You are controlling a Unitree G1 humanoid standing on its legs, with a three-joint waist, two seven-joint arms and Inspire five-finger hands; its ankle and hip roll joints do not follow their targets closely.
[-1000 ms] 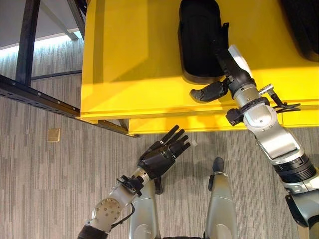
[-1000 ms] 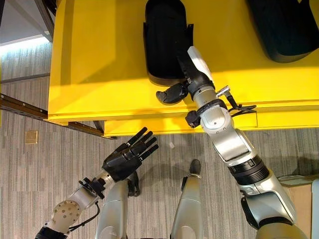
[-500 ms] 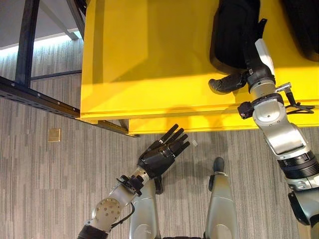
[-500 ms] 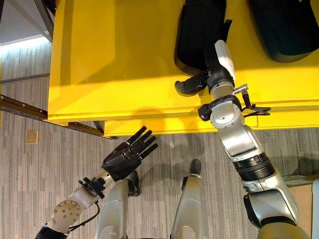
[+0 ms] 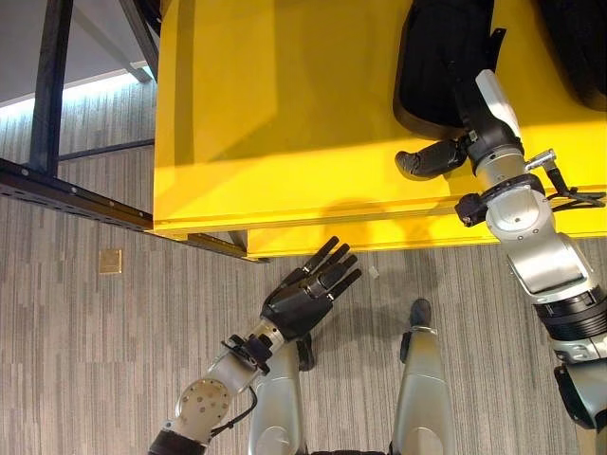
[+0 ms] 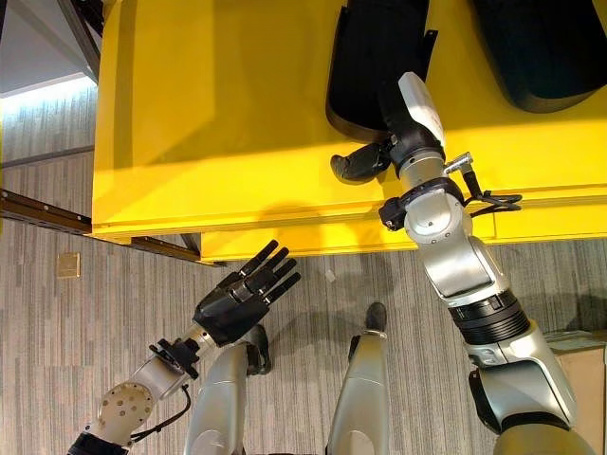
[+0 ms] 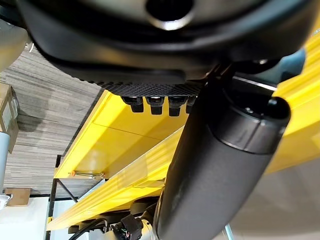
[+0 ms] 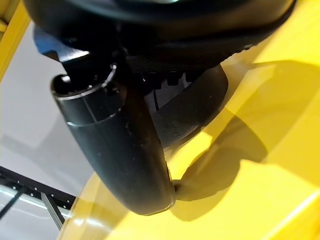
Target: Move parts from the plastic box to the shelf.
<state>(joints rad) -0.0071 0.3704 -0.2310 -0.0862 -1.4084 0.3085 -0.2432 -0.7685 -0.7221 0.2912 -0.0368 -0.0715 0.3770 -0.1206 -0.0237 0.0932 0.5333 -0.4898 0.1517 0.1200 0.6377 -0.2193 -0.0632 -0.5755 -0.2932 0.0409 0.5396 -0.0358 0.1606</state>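
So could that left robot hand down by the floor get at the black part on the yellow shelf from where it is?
Probably not yet. The left robot hand hangs open below the yellow shelf's front edge, well apart from the black part, where the right robot hand already is.

Workshop: yellow shelf [image 5: 275, 114], black steel racking [image 5: 57, 180]

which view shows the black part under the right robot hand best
The right eye view: the black part shows nearly whole on the yellow shelf, with the right robot hand at its near end. The left eye view crops its top. The right wrist view catches a dark edge.
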